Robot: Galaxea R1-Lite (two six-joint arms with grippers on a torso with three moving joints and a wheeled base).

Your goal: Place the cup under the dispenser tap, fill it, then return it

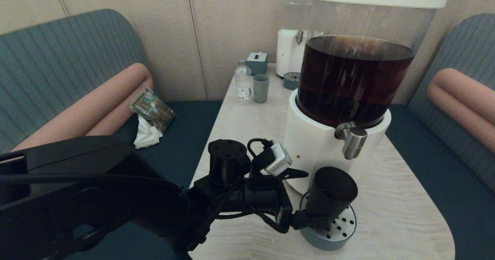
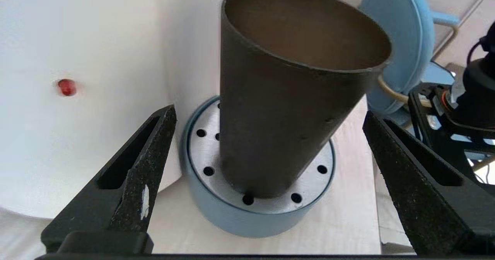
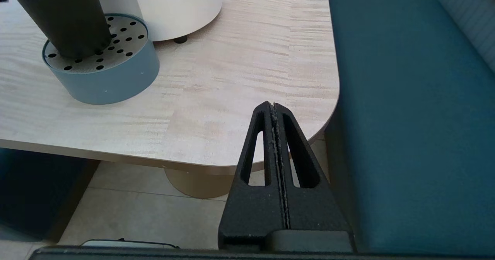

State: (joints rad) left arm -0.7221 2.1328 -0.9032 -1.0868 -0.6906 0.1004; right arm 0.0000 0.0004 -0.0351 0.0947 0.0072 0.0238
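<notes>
The matte black cup [image 1: 330,196] [image 2: 286,117] [image 3: 58,16] stands on the round grey-blue drip tray [image 1: 336,238] [image 2: 247,221] [image 3: 112,82] in front of the big dispenser's white base [image 1: 317,144]. The brushed-steel tap [image 1: 352,138] hangs above it, slightly right of the cup's mouth. No liquid shows inside the cup. My left gripper [image 1: 309,213] [image 2: 268,112] is open, its fingers [image 2: 147,155] wide on either side of the cup and not touching it. My right gripper [image 3: 273,105] is shut on nothing, low by the table's near right corner.
At the table's far end stand a clear-tank dispenser [image 1: 296,39], its small drip tray [image 1: 291,80], a pale grey-blue tumbler [image 1: 261,88], a bottle [image 1: 243,82] and a small box [image 1: 257,62]. Blue benches flank the table; a snack packet [image 1: 151,107] lies on the left one.
</notes>
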